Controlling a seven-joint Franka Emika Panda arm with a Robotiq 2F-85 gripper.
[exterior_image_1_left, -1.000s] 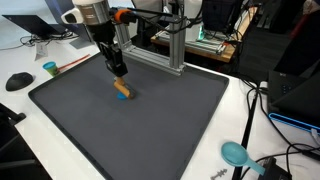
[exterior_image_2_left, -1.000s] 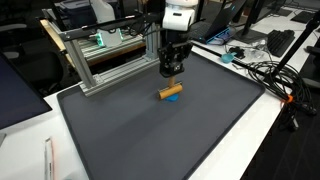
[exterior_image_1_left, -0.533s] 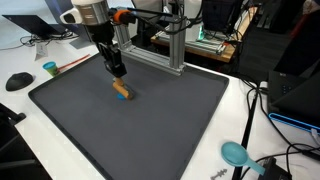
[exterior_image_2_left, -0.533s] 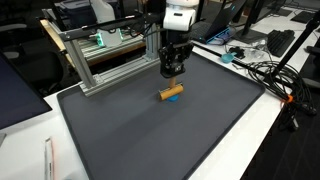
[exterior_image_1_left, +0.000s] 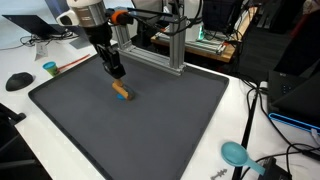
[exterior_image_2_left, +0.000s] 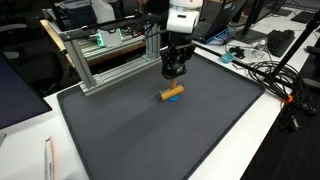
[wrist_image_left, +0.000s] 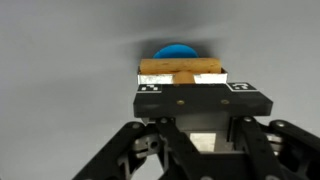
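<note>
My gripper (exterior_image_1_left: 116, 72) held the tan wooden roller (exterior_image_1_left: 121, 91) between its jaws. The roller rested on a small blue round disc (wrist_image_left: 178, 50) on the dark grey mat (exterior_image_1_left: 150, 130). I couldn't tell whether my jaws stood apart.

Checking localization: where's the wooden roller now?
In an exterior view the wooden roller is held on the blue disc on the dark mat by the raised end effector, toward the aluminium frame.

No legible text, labels or numbers in any view
</note>
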